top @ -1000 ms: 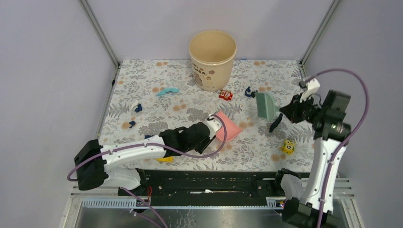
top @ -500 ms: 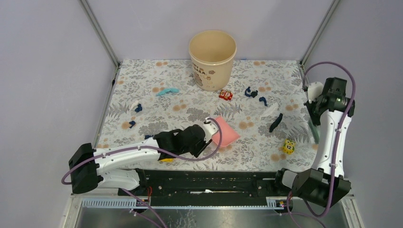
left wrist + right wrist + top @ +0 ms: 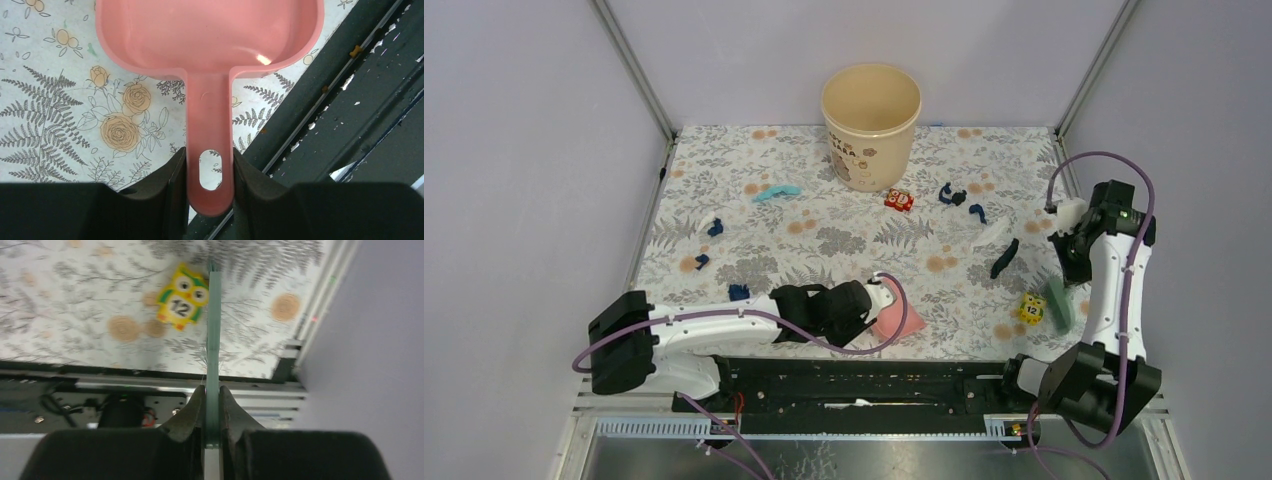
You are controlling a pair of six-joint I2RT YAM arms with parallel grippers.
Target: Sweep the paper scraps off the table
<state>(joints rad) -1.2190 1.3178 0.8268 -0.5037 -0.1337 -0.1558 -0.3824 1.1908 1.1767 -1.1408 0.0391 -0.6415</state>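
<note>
Scattered over the table (image 3: 754,160), paper scraps (image 3: 1004,258): dark bits along the left side and toward the far right, light-blue strip (image 3: 776,191) left of the bucket (image 3: 871,150). Near the front edge, left claw (image 3: 209,170) pinching the handle of the pink dustpan (image 3: 210,40). At the right edge, right claw (image 3: 212,400) pressed tight on a thin green brush (image 3: 214,330), just beside the yellow owl piece (image 3: 181,302).

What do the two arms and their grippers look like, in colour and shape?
The left arm and right arm have white links and black joints and bases. A purple cable loops along each. The left gripper and right gripper each have two black, tapered fingers.
</note>
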